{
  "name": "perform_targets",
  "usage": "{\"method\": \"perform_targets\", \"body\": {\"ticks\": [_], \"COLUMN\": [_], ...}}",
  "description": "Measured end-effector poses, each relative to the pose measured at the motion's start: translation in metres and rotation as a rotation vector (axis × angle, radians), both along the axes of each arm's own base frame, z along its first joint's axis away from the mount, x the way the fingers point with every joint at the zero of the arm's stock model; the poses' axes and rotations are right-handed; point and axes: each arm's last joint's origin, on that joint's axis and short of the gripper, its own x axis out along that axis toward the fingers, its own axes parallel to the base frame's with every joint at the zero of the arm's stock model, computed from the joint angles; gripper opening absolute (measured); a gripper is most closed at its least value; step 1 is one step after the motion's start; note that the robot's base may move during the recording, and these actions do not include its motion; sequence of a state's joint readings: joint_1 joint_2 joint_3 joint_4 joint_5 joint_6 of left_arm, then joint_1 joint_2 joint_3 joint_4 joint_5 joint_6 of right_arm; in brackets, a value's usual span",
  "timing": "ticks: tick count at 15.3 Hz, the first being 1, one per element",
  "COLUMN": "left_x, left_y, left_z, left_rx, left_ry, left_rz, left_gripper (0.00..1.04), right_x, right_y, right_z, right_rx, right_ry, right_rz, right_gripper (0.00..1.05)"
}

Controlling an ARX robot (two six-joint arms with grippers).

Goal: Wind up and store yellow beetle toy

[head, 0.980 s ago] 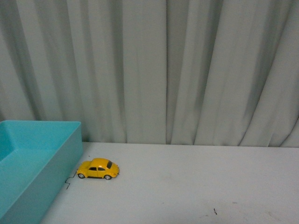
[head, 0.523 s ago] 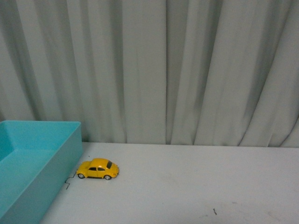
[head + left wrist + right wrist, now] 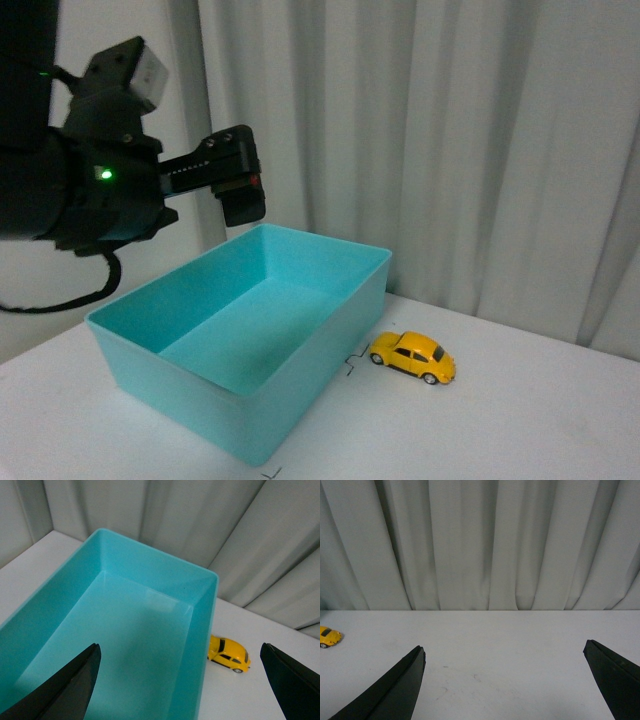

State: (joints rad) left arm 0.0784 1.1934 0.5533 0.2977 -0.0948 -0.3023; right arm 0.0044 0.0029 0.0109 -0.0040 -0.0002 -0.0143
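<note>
The yellow beetle toy (image 3: 413,357) stands on its wheels on the white table, just off the far right corner of an open, empty teal box (image 3: 170,365). My left gripper (image 3: 243,190) hangs open high above the box's far left side. In the left wrist view the left gripper (image 3: 179,680) is wide open over the box rim (image 3: 202,640), with the toy (image 3: 228,653) beyond it. My right gripper (image 3: 503,646) is open and empty above bare table, and the toy (image 3: 329,636) shows far off at the edge of that view.
Grey-white curtains (image 3: 450,150) hang close behind the table. Small black corner marks (image 3: 352,364) lie on the table by the box. The white table top (image 3: 520,420) stretches to the right of the toy.
The front view now looks from another angle: the whole box shows and my left arm has come into view above it. The toy still stands beside the box.
</note>
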Motion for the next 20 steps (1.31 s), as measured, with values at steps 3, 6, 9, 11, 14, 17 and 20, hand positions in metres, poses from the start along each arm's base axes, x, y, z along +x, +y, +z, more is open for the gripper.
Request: {"method": "perform_targets", "body": {"ticks": [3, 6, 9, 11, 14, 17, 20], "left_x": [0.079, 0.140, 0.187, 0.199, 0.208, 0.213, 0.221], "left_y": [-0.008, -0.033, -0.060, -0.077, -0.100, -0.110, -0.108], "left_z": [0.006, 0.008, 0.010, 0.000, -0.030, -0.047, -0.057], "left_rx": [0.151, 0.345, 0.595, 0.759, 0.981, 1.135, 1.277], "left_ry": [0.069, 0.145, 0.206, 0.269, 0.400, 0.492, 0.582], "left_rz": [-0.118, -0.343, -0.564, -0.713, -0.953, -1.119, -1.178], "left_gripper": [0.98, 0.98, 0.98, 0.98, 0.98, 0.98, 0.98], "right_x": [0.000, 0.000, 0.000, 0.000, 0.000, 0.000, 0.000], "right_y": [0.000, 0.000, 0.000, 0.000, 0.000, 0.000, 0.000], "right_z": [0.000, 0.000, 0.000, 0.000, 0.000, 0.000, 0.000], "right_rx": [0.000, 0.000, 0.000, 0.000, 0.000, 0.000, 0.000], "right_ry": [0.000, 0.000, 0.000, 0.000, 0.000, 0.000, 0.000], "right_rz": [0.000, 0.000, 0.000, 0.000, 0.000, 0.000, 0.000], "right_gripper": [0.98, 0.98, 0.98, 0.98, 0.98, 0.98, 0.98]}}
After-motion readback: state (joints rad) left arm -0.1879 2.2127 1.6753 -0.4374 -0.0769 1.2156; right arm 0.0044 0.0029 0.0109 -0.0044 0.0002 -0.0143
